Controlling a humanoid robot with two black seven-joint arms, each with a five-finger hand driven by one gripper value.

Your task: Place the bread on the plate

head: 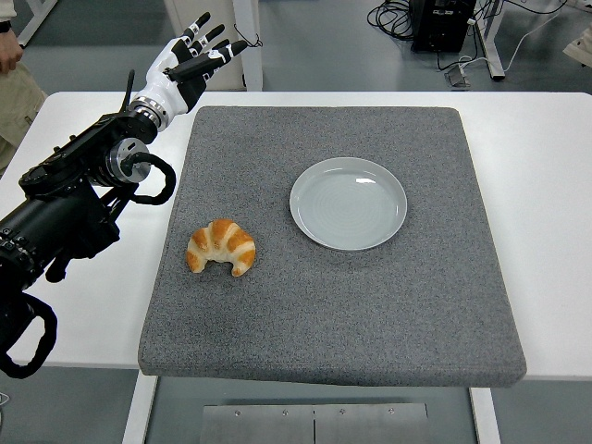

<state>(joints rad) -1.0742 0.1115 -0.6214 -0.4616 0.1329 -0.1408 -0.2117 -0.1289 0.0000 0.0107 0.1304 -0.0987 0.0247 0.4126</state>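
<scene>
A golden croissant [221, 247] lies on the left part of a grey mat [370, 305]. An empty pale grey plate [348, 203] sits on the mat to the right of it and a little farther back. My left hand [196, 57] is open with fingers spread, raised beyond the mat's far left corner, well behind the croissant. It holds nothing. My right arm is out of view.
The mat lies on a white table [546, 213]. A person's hand and trouser leg [14, 74] show at the top left edge, beside the table. Cables and furniture legs stand on the floor beyond the table.
</scene>
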